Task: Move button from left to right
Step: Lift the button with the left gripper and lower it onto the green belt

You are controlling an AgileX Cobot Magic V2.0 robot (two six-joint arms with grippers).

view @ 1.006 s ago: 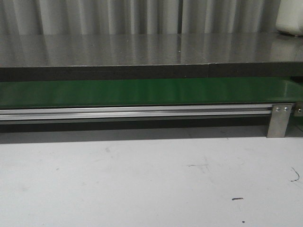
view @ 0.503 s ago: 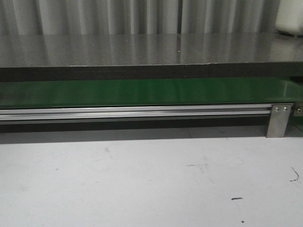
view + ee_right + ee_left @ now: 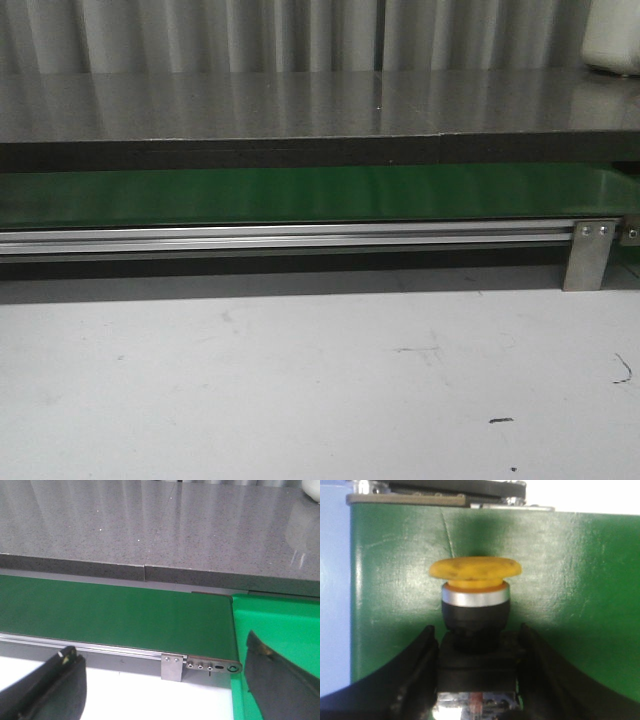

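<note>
The button (image 3: pixel 475 570) has an orange-yellow mushroom cap, a silver ring and a black boxy body. In the left wrist view it stands between the black fingers of my left gripper (image 3: pixel 476 629), which press against both sides of its body, over the green belt (image 3: pixel 570 580). My right gripper (image 3: pixel 160 645) is open with nothing between its fingers, hanging over the white table by the belt's (image 3: pixel 115 615) right end. The front view shows the belt (image 3: pixel 300 195), but no button and no gripper.
An aluminium rail (image 3: pixel 280 238) with a metal bracket (image 3: pixel 590 255) runs along the belt's near side. A grey stone counter (image 3: pixel 300 105) lies behind the belt, with a white object (image 3: pixel 612 35) at its far right. A bright green tray (image 3: pixel 285 625) adjoins the belt's right end.
</note>
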